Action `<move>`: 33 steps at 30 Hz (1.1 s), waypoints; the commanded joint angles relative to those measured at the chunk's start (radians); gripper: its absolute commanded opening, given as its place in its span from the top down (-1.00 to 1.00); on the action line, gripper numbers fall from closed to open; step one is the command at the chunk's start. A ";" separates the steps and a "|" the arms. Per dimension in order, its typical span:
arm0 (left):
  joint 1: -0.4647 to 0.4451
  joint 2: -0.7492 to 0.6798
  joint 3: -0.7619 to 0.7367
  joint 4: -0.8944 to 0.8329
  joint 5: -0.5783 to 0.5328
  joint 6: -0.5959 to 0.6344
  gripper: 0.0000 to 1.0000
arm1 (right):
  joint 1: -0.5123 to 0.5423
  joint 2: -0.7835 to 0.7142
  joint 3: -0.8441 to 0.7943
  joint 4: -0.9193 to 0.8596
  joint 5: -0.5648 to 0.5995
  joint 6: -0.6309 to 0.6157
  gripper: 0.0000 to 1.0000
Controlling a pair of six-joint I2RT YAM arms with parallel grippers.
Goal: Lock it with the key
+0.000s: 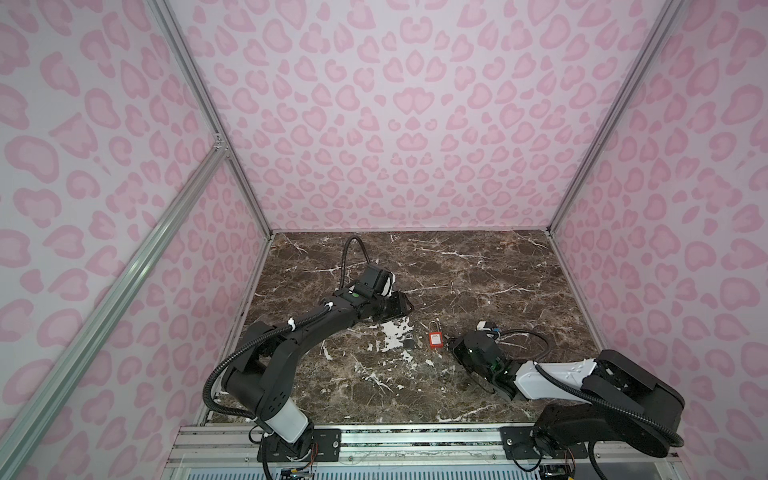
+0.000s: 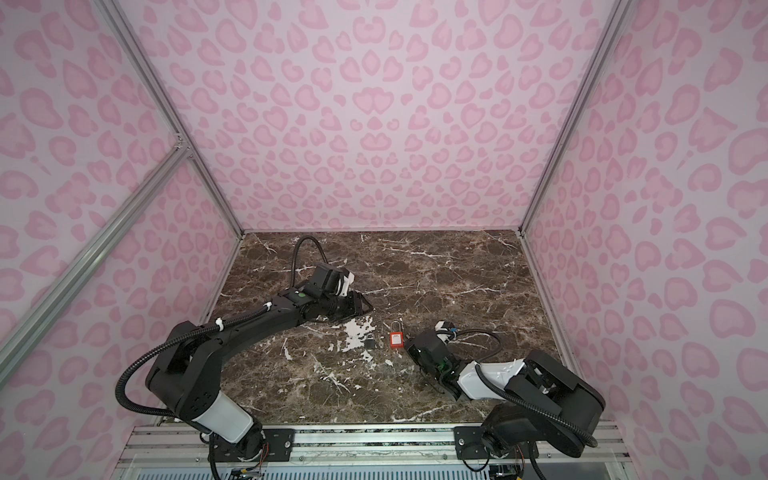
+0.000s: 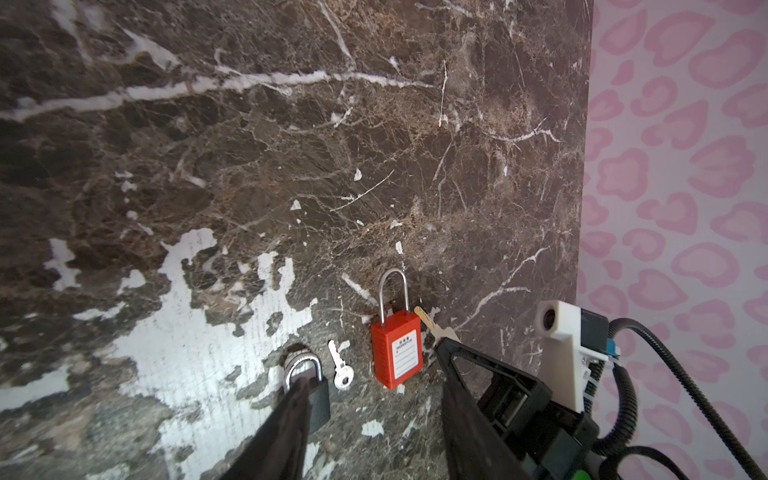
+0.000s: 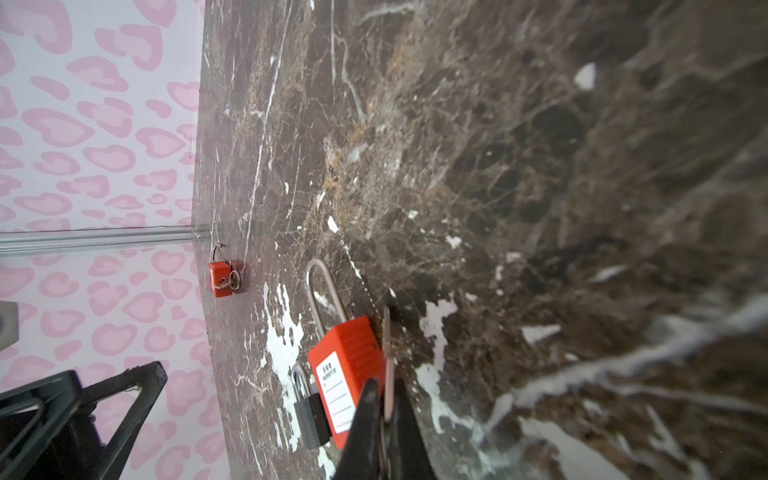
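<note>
Top views, both, show the table [image 1: 478, 270] boxed by pink walls [image 1: 415, 124] on three sides, with a metal rail [image 1: 415, 440] along its front edge. Its back half lies open; the crowding is at the front middle, between the two arms. There the red padlock [image 1: 435, 340] lies flat, label up, shackle toward the back wall, well apart from every edge. The black padlock [image 1: 409, 343] lies just beside it, on the side of the left arm [image 1: 316, 328]; in the left wrist view a loose key [image 3: 341, 365] lies between them, touching neither.

The right jaws are closed tight on the key [image 4: 389, 374], pinched by its head, blade sticking out ahead. The blade runs just beside the red padlock's body; whether they touch I cannot tell. Behind the right arm [image 1: 552, 374] open table runs to the back corner.

The left jaws stand about half open and hold nothing, set back of the padlocks toward the table's middle. In the right wrist view a second red padlock [image 4: 220, 282] sits at a table edge against a wall, a key in it.
</note>
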 commanded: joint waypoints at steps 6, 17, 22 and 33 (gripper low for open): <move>0.000 -0.037 -0.009 0.006 -0.030 0.011 -0.05 | 0.012 -0.089 0.022 -0.171 0.065 0.013 0.03; 0.008 -0.051 -0.002 -0.014 -0.030 0.024 -0.05 | 0.017 -0.269 0.031 -0.450 0.097 0.040 -0.23; 0.008 -0.058 -0.009 -0.015 -0.030 0.024 -0.06 | -0.053 -0.354 -0.011 -0.462 0.118 0.002 -0.35; 0.012 -0.063 0.000 -0.047 -0.024 0.038 -0.06 | -0.357 -0.295 0.008 -0.382 -0.328 -0.276 -0.34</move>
